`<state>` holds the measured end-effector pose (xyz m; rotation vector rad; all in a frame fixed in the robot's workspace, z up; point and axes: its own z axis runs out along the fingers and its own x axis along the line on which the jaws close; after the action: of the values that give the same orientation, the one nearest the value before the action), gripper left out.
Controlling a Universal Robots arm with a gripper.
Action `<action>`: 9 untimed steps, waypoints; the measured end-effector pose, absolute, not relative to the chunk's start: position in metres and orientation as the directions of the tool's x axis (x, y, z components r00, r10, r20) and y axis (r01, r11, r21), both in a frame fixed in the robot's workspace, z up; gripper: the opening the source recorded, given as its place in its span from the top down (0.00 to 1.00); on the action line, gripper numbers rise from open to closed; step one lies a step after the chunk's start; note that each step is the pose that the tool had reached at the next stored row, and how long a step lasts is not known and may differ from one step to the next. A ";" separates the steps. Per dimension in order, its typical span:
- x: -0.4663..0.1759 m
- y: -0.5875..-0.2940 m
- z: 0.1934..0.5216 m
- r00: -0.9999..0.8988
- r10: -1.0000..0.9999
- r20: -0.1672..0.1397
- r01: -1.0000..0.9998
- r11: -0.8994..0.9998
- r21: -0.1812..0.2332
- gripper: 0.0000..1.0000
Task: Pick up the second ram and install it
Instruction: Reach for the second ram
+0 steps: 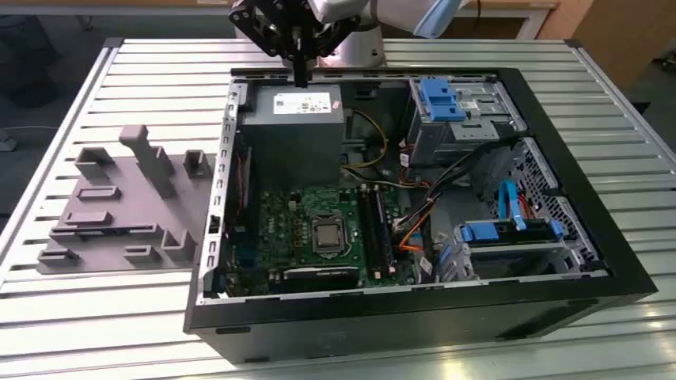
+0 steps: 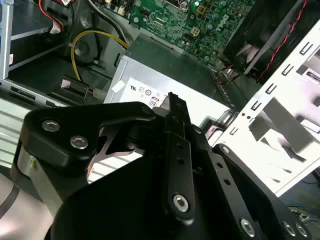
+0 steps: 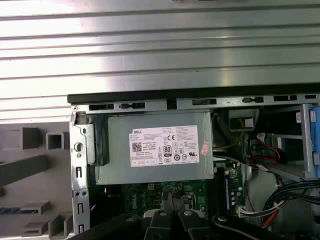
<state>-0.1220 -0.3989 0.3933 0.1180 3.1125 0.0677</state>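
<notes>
Though poised over the power supply (image 1: 290, 131) in the open computer case (image 1: 423, 324), hangs with the gripper (image 1: 302, 79) pinched closed on nothing visible. Looks barely begun: pickup and seating in the motherboard (image 1: 280, 218) both left. Beyond the case wall, in the first wrist view, probably the second ram (image 3: 15, 210): thin bluish strip, edge-on in a grey fixture (image 3: 30, 170) slot, untouched.

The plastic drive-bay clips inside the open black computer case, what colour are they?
The plastic drive-bay clips are bright blue, seen best in the exterior view.
</notes>
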 end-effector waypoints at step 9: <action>-0.123 -0.399 0.393 -0.997 0.076 -0.024 0.075 0.996 0.044 0.89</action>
<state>-0.1235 -0.3989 0.3933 0.1181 3.1125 0.0676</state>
